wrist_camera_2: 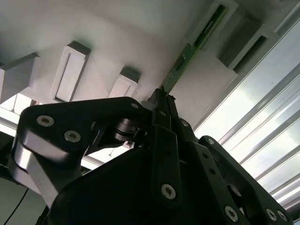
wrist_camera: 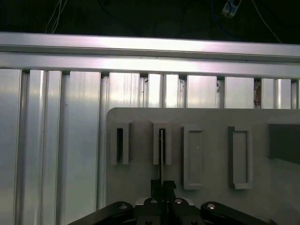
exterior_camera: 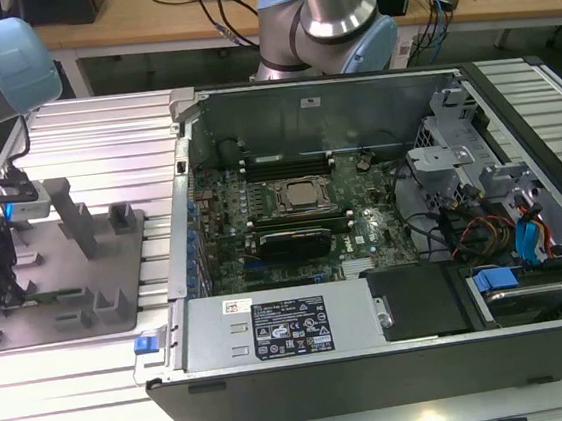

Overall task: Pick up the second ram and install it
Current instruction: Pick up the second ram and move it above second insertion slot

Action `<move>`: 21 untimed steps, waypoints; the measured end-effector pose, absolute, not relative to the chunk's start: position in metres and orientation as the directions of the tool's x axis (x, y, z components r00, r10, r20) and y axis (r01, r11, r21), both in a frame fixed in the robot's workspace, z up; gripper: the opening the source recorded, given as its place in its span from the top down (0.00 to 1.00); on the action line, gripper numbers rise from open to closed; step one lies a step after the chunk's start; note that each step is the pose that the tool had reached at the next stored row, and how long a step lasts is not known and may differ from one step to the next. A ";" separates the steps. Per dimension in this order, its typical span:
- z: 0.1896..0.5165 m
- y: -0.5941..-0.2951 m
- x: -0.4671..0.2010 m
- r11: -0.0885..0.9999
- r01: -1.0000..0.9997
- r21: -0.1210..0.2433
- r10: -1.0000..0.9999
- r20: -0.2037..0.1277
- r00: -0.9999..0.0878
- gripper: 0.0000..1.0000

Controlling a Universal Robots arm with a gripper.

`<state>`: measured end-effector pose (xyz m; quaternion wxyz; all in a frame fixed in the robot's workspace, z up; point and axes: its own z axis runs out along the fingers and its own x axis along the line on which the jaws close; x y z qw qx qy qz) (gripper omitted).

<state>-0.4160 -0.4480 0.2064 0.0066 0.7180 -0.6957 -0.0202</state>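
1. The arm [exterior_camera: 335, 4] rises from its base at the top of the exterior view; a grey link with a pale blue cap [exterior_camera: 22, 59] reaches to the exterior view's left.
2. The gripper [wrist_camera_2: 162, 96] points downward; its black linkage spreads wide behind the tips.
3. The jaws stand pressed together, pinching the second ram [wrist_camera_2: 185, 56] by its edge.

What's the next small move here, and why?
Probably a slow, straight lift. The gripper looks shut on the second ram, whose far end sits in a slot of the grey holder tray, so pulling along the slot should free it without bending.
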 end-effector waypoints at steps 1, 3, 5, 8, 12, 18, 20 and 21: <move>0.206 -0.448 -0.416 -0.032 -0.999 0.038 -0.999 -0.020 0.031 0.91; 0.206 -0.448 -0.416 -0.030 -0.999 0.038 -0.999 -0.020 0.030 0.91; 0.206 -0.448 -0.416 -0.010 -0.999 0.038 -1.000 -0.020 0.009 0.91; 0.206 -0.448 -0.416 -0.009 -0.999 0.038 -1.000 -0.020 0.009 0.91; 0.217 -0.448 -0.416 -0.010 -0.999 0.037 -1.000 -0.020 0.009 0.91; 0.235 -0.448 -0.416 -0.010 -0.999 0.037 -1.000 -0.020 0.009 0.91; 0.248 -0.448 -0.416 -0.010 -0.999 0.036 -1.000 -0.020 0.010 0.91; 0.253 -0.448 -0.416 -0.010 -0.999 0.036 -1.000 -0.020 0.010 0.91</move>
